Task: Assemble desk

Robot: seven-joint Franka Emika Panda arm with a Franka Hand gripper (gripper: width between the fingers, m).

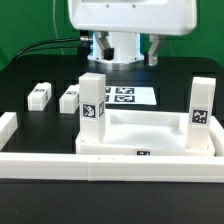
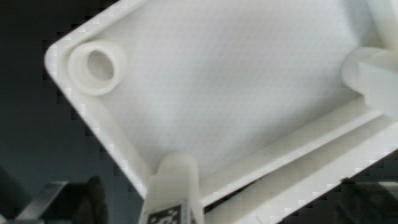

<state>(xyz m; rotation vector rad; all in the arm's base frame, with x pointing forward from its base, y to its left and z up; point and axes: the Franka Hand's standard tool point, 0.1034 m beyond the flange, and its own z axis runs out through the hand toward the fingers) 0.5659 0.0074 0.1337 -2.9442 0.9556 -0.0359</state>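
The tabletop (image 1: pixel 150 135) lies flat on the black table (image 1: pixel 30 60), hollow side up, right against the long white rail (image 1: pixel 110 168) that runs along its near edge. Two legs stand upright in it. One leg (image 1: pixel 92 100) is at its corner on the exterior view's left, and the other leg (image 1: pixel 200 105) is at its corner on the exterior view's right. Both show a black-and-white tag.

Two more legs lie loose on the table, off past the tabletop's left corner and apart from it. The outer loose leg (image 1: pixel 40 93) is farther from the tabletop than the inner loose leg (image 1: pixel 70 97). Behind the tabletop, between the two standing legs as seen from here, lies the marker board (image 1: pixel 125 96). A second, short rail (image 1: pixel 8 125) sits beyond the tabletop's left end.

The claw (image 1: pixel 122 45) hangs high above the tabletop, well clear of every part. Its fingers are open, and I see nothing between them.

From the wrist, the tabletop's bare inner face fills the view. There is an empty round socket (image 2: pixel 93 65) in one corner and a tagged leg (image 2: pixel 173 192) standing at the rim.
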